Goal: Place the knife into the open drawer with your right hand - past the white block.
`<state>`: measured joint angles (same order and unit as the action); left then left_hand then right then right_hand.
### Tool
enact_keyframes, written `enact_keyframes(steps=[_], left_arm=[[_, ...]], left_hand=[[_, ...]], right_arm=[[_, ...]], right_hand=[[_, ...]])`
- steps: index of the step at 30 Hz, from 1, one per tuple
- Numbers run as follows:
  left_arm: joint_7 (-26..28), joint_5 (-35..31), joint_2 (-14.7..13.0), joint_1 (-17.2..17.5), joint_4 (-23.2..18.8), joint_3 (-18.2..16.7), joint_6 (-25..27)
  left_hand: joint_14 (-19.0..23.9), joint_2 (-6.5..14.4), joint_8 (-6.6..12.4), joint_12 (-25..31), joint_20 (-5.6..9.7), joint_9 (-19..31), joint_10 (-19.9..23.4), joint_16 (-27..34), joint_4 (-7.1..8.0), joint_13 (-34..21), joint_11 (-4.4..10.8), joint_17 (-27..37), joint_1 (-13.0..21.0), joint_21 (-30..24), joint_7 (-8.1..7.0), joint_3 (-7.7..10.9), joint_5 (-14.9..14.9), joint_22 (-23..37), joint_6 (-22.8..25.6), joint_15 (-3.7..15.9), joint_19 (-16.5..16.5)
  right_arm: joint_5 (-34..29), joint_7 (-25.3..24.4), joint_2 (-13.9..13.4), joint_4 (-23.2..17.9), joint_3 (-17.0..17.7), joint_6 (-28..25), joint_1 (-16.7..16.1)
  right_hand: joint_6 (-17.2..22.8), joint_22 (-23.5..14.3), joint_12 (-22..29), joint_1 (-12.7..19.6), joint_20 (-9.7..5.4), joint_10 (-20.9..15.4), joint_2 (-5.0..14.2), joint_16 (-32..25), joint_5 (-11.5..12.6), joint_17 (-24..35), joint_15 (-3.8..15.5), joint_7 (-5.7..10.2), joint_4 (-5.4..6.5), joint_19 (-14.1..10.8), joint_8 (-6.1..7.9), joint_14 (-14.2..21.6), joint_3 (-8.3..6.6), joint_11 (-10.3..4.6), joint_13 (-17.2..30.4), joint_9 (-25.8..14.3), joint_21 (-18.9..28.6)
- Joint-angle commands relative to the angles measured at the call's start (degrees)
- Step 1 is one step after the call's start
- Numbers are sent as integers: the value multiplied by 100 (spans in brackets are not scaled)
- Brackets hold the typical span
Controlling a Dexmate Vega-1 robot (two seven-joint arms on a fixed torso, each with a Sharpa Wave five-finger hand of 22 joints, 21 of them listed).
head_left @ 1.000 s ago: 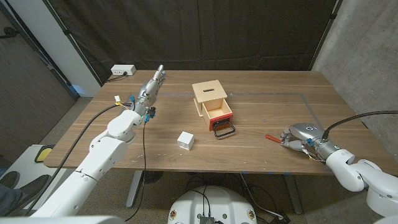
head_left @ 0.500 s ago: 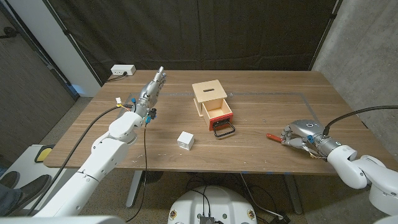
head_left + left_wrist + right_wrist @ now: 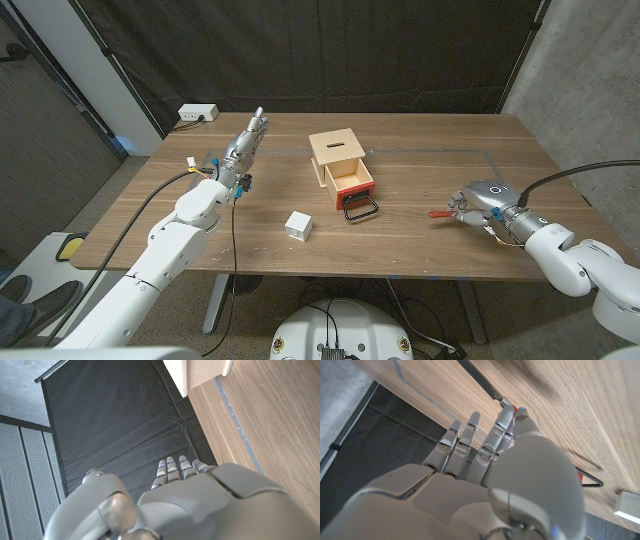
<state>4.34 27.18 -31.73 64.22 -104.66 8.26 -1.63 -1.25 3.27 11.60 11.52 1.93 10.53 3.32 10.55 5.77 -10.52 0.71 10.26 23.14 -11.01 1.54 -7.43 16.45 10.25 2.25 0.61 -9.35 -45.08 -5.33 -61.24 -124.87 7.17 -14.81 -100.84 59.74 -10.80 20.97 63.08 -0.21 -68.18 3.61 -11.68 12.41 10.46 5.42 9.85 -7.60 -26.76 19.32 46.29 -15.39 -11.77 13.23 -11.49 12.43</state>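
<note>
Knife (image 3: pixel 440 214) in my right hand (image 3: pixel 478 199), near the table's right edge: I am pinching it near the blade between my fingers, and the red handle is reaching out past my fingertips over the wood. The open drawer (image 3: pixel 351 186) is sticking out of the wooden box (image 3: pixel 337 153) in the middle of the table (image 3: pixel 420 150), its black handle toward the front edge. The white block (image 3: pixel 299 225) is sitting near the front edge, left of the drawer. My left hand (image 3: pixel 245 143) is hovering toward the far left corner, fingers straight and together, holding nothing.
</note>
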Motion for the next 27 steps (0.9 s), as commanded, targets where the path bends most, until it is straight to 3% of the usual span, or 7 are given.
enact_keyframes(steps=[1,13,20,27], left_arm=[[-47,34,-15,8,56,-21,-55],[-76,61,-57,43,26,-66,-64],[-96,69,-83,85,-4,-114,-115],[-108,87,-125,150,-70,-198,-147]], left_hand=[[-48,9,-14,-1,63,24,-22,6,-12,-24,-5,12,16,-10,-7,-52,-17,26,10,14,-102],[-56,14,-18,-2,63,24,-28,5,-9,-25,-1,12,16,-17,-8,-66,-22,26,5,7,-108],[-69,18,-17,-2,72,24,-31,2,-8,-25,7,12,18,-20,-1,-75,-25,26,10,6,-114],[-70,21,-17,-1,73,24,-28,4,-7,-25,-2,12,19,-22,-2,-86,-27,26,12,-2,-122]], right_arm=[[-572,171,181,-180,87,274,124],[-978,-5,215,-300,-87,565,497],[-1302,-285,231,-300,-466,667,983],[-1640,-750,359,-135,-1068,667,1597]], right_hand=[[232,-14,6,-15,27,26,51,30,-10,12,688,270,22,4,43,53,-8,-16,24,-299,-23],[225,-12,14,-5,64,33,65,46,-14,11,696,271,29,-11,41,77,-3,-18,54,-302,-17],[227,-10,32,12,119,4,78,52,-14,9,695,271,27,-59,37,101,-9,-17,72,-292,-1],[258,-7,56,23,147,-48,75,55,-17,5,690,266,20,-81,45,132,-13,-11,86,-280,4]])
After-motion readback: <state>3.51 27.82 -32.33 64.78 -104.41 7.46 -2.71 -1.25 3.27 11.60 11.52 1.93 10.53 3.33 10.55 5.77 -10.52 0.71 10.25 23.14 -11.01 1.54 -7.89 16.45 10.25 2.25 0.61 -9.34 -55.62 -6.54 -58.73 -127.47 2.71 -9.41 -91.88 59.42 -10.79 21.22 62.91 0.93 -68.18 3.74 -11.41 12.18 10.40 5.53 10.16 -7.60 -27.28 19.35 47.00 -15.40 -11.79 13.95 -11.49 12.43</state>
